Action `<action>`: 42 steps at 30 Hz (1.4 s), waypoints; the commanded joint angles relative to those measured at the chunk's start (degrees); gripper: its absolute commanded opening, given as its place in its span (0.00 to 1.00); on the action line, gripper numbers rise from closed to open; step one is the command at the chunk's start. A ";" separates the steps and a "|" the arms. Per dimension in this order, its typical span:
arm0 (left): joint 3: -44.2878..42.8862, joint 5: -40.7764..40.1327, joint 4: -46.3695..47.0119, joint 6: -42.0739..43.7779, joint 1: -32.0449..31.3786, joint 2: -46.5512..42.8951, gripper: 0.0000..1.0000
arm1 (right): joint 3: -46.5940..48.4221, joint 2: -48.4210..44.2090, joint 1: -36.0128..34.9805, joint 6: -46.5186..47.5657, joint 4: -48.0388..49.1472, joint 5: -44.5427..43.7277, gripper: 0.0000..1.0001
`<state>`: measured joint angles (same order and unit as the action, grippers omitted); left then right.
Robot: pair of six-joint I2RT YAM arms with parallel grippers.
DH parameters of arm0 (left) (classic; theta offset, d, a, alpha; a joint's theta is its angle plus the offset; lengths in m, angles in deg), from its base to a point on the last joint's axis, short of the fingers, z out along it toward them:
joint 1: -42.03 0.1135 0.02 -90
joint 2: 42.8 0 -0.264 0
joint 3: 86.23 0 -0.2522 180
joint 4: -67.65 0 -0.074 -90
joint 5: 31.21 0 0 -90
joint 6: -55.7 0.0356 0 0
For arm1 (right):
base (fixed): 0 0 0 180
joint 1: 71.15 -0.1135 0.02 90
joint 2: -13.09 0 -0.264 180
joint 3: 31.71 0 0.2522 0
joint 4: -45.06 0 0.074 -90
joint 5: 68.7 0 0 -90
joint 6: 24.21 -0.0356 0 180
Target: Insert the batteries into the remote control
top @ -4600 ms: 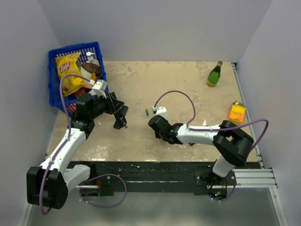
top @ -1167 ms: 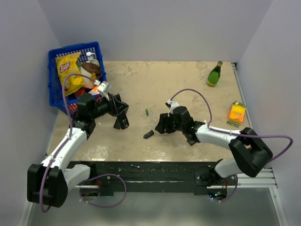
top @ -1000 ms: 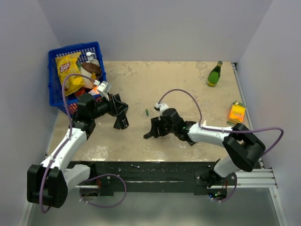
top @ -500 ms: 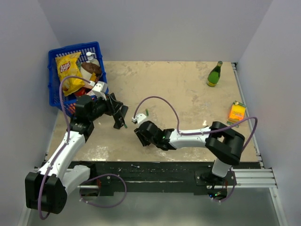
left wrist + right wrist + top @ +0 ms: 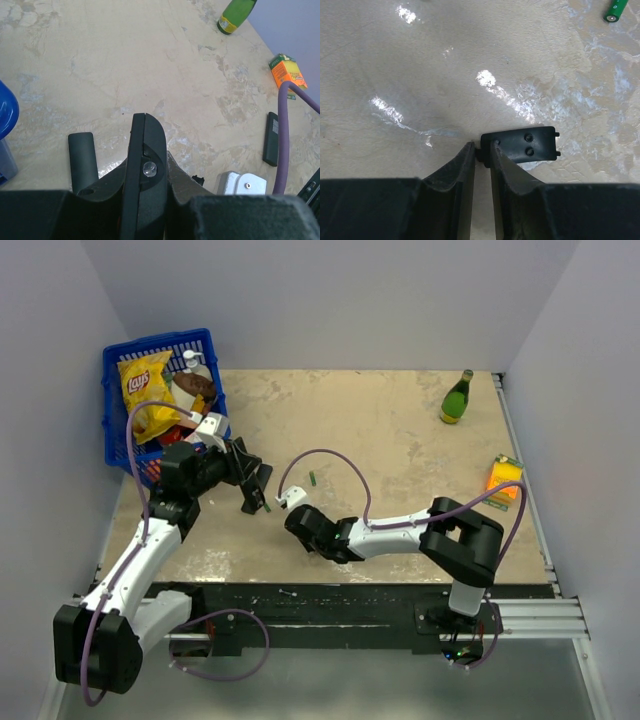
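Observation:
My left gripper (image 5: 256, 483) is shut on the remote control (image 5: 145, 165) and holds the black bar edge-on above the table, at the left in the top view. The small black back cover (image 5: 522, 146) lies flat on the table. My right gripper (image 5: 482, 150) is low over the table and its fingertips (image 5: 468, 152) are shut on the cover's near end. In the top view the right gripper (image 5: 303, 527) hides the cover. One green battery (image 5: 617, 10) with a metal end lies loose on the table, a small green battery (image 5: 312, 478) just behind the right wrist.
A blue basket (image 5: 120, 365) with a crisp bag and a bottle stands at the back left. A green bottle (image 5: 457, 397) and an orange box (image 5: 505, 479) are at the right. Another black remote (image 5: 271, 138) lies on the table beside the purple cable (image 5: 283, 135).
The right arm has swung left across the table onto the back cover and its jaws have closed on the cover's end. The left arm still holds the remote in place.

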<state>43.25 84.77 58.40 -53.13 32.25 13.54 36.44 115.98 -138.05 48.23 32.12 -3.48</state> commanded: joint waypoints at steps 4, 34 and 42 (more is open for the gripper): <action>-2.27 1.88 1.90 0.55 -0.06 0.35 0.00 | 2.21 -0.68 -0.17 0.07 -0.64 -1.51 0.08; 20.23 -6.37 49.87 -31.09 -21.24 19.42 0.01 | -16.51 -43.56 7.30 -10.56 4.81 11.59 0.00; 25.41 -9.45 61.48 -31.45 -23.27 28.81 0.23 | -17.30 -45.59 7.39 -10.56 4.54 11.77 0.00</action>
<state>65.83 78.76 106.68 -83.84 9.21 38.78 19.32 71.81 -130.81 38.30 35.44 7.89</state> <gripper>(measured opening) 0.247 0.015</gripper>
